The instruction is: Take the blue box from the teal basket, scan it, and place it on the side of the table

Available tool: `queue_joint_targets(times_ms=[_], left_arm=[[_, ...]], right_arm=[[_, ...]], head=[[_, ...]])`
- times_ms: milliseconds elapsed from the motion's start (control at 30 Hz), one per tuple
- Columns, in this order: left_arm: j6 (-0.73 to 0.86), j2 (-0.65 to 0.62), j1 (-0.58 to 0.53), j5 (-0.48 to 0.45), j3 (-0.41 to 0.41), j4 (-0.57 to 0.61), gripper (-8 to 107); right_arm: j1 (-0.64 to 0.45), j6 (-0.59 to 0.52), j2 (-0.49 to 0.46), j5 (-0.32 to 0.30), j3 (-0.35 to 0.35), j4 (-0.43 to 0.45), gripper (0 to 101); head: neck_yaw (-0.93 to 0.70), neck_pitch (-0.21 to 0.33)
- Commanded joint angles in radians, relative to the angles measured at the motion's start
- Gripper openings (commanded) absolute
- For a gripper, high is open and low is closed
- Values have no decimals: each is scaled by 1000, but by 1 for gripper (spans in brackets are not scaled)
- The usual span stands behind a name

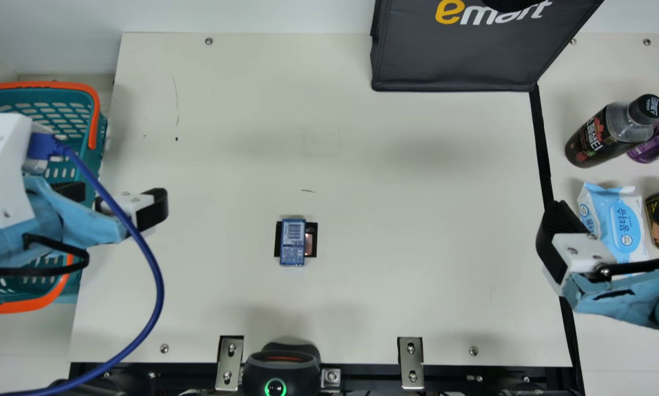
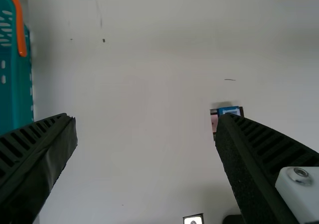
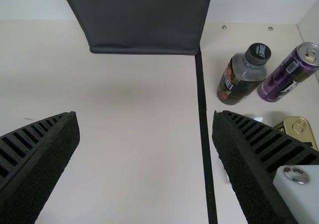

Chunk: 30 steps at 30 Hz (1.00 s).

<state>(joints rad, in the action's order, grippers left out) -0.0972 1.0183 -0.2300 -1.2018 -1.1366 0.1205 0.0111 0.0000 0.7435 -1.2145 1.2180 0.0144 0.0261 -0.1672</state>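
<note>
Main view: blue box (image 1: pixel 292 242) lies well inside the table's (image 1: pixel 417 264) edges. Left gripper (image 1: pixel 112 199) spans the basket-side edge; right gripper (image 1: pixel 609 225) is above the black strip (image 1: pixel 542 148).

Left wrist view: fingers spread wide.

Right wrist view: fingers likewise spread.
</note>
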Motion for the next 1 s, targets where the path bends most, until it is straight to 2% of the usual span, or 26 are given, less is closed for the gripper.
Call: queue_joint_targets(times_ms=[0,433,967], left_arm=[[-44,18,-45,10,-4,-15,90],[-277,177,-276,78,-37,-86,90],[-370,374,-406,168,-24,-111,90]], right_arm=[[0,0,0,0,0,0,95],[0,0,0,0,0,0,95],[0,0,0,0,0,0,95]], head=[[1,29],[1,29],[1,29]])
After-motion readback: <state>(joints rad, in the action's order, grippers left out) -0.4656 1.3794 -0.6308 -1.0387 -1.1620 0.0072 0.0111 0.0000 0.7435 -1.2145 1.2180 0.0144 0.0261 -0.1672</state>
